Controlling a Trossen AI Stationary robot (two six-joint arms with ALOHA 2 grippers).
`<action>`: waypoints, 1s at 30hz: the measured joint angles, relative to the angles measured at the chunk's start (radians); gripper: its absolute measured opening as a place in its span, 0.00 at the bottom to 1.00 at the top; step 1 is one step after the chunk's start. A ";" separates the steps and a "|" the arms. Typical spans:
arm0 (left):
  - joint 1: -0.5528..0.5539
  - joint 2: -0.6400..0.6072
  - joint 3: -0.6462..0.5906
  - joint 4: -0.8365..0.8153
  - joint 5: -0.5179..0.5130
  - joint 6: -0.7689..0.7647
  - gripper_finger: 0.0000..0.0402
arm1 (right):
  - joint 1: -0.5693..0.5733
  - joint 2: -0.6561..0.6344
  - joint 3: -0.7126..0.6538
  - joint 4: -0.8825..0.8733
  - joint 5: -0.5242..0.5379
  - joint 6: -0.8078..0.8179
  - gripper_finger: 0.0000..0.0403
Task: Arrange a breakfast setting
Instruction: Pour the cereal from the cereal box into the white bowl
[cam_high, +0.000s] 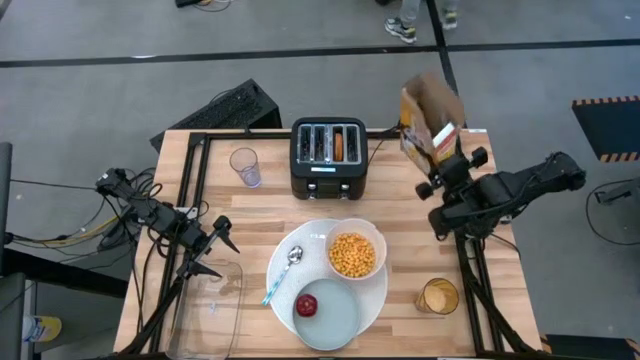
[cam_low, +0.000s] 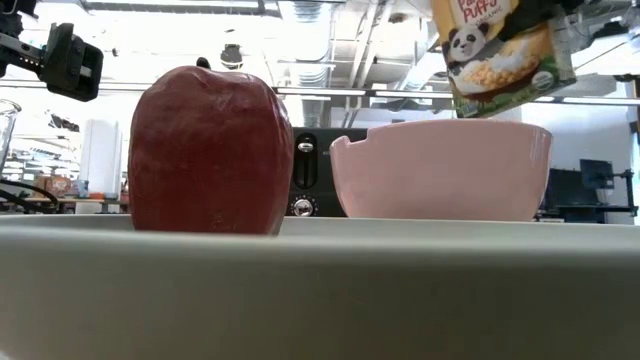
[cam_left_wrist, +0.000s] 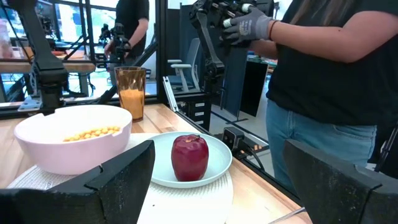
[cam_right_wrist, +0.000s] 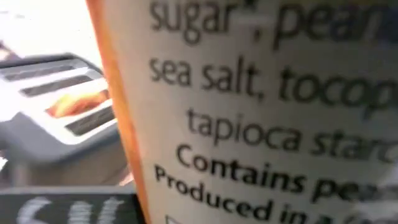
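We see a wooden table (cam_high: 400, 215) on a grey workshop floor, and the setting looks most of the way there to us: on the large round white plate (cam_high: 283, 262) lie the blue-handled metal spoon (cam_high: 281, 273), the small red apple (cam_high: 307, 305) on the small pale-blue plate (cam_high: 338, 318), and the pale pink bowl (cam_high: 357, 252) filled with yellow cereal (cam_high: 353, 254). The toasted bagel (cam_high: 339, 145) sits in the toaster (cam_high: 328, 157) behind, so we judge it is left to plate. The left gripper (cam_high: 208, 250) hangs with jaws wide apart and empty just left of the plate, while the right gripper (cam_high: 440, 160) is clamped on the cereal box (cam_high: 430, 118), raised over the table's far right.
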 joint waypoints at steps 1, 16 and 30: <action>0.000 0.000 0.000 0.000 0.000 0.000 0.84 | -0.020 0.000 0.000 0.000 0.017 0.024 0.39; 0.000 0.000 0.000 0.000 0.000 0.000 0.84 | -0.235 0.000 -0.315 0.297 0.164 0.396 0.39; 0.000 0.000 0.000 0.000 0.000 0.000 0.84 | -0.280 0.000 -0.588 0.742 0.167 0.234 0.39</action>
